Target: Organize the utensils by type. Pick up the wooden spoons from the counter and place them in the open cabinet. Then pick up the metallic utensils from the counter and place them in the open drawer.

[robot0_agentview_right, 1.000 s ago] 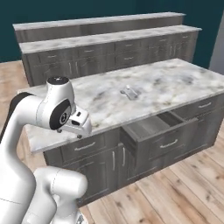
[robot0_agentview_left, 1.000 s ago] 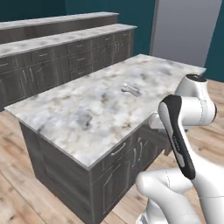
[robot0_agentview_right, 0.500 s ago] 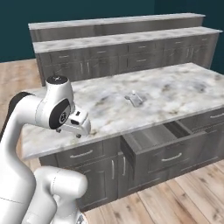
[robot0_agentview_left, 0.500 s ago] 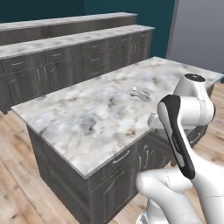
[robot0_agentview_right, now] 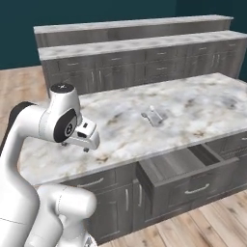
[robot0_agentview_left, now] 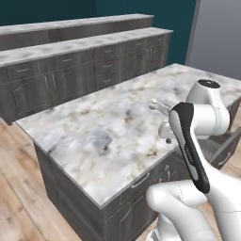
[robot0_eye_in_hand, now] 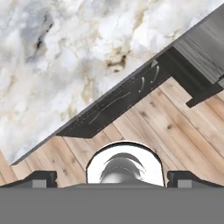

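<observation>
A rendered kitchen with a marble-topped island, the desk (robot0_agentview_right: 193, 103), over dark grey wood-grain base units. Near the middle of the desk lies a small cluster of silver metallic utensils (robot0_agentview_right: 154, 116), seen from the left camera as thin pale pieces beside the arm (robot0_agentview_left: 160, 107). No wooden spoon can be made out. Below the near edge of the desk, to the right of the arm, the open drawer (robot0_agentview_right: 185, 169) is pulled out, shallow, with a slim silver bar handle on its front. The white robot arm is folded close to its base, with the gripper (robot0_agentview_right: 87, 143) hanging over the near edge of the desk, well apart from the utensils. From the hand camera its two dark fingertips (robot0_eye_in_hand: 39, 178) sit far apart with nothing between them, so the gripper is released, fully spread and holding nothing, looking down on the desk edge and the wooden floor (robot0_eye_in_hand: 144, 122). To do the step well, it should probably reach far across to the utensils, lower straight over one slim handle, align the fingers across it, and close only once low against the marble.
</observation>
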